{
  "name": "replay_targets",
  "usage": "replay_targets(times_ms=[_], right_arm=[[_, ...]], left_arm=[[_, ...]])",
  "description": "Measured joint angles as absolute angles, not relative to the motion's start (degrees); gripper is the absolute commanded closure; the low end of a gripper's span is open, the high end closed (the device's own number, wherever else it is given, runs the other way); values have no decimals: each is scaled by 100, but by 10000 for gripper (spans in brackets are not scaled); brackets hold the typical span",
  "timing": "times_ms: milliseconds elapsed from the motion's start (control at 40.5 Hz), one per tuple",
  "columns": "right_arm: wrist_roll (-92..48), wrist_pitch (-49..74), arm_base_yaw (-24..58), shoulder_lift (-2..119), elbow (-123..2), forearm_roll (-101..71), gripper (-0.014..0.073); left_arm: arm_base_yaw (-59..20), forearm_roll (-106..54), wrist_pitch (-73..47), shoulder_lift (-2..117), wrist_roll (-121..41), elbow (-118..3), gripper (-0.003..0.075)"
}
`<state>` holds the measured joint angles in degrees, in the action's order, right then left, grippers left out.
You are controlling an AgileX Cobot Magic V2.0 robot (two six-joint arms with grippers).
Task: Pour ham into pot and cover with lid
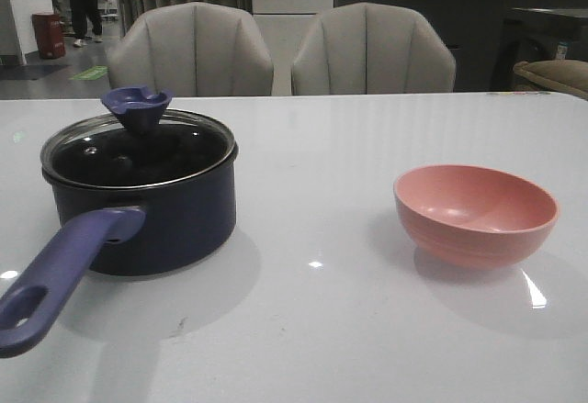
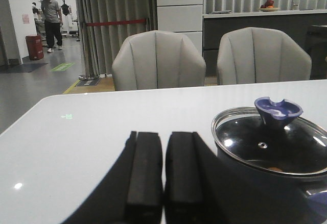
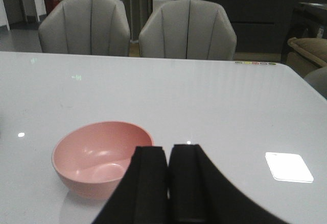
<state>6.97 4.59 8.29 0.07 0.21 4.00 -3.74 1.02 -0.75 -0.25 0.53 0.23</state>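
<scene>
- Now the dark navy-blue round saucepan (image 1: 147, 210) points its long purple-blue handle (image 1: 64, 274) toward the camera, leftward.
- Round clear glass lid (image 1: 138, 151) sits flat on it.
- Left gripper (image 2: 163, 178) and right gripper (image 3: 168, 183) have their fingers pressed together, holding nothing.

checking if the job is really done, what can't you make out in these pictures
- Ham: the pot's dark inside, seen through the lid, shows no clear chunks in the front view; only a faint orange speck under the glass in the left wrist view.
- Pot handle tip: cut off by the front view's left edge.
- Left pincer and right pincer: absent from the front view.
- Bowl: a bit of its right side is hidden by the right pincer in the right wrist view.
</scene>
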Motion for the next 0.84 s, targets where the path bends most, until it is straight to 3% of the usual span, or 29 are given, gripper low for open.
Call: replay_targets(times_ms=[841], right_arm=[[744,419,829,-60,146,412,445]], left_arm=[[-374,102,-63,-25,53,23,607]])
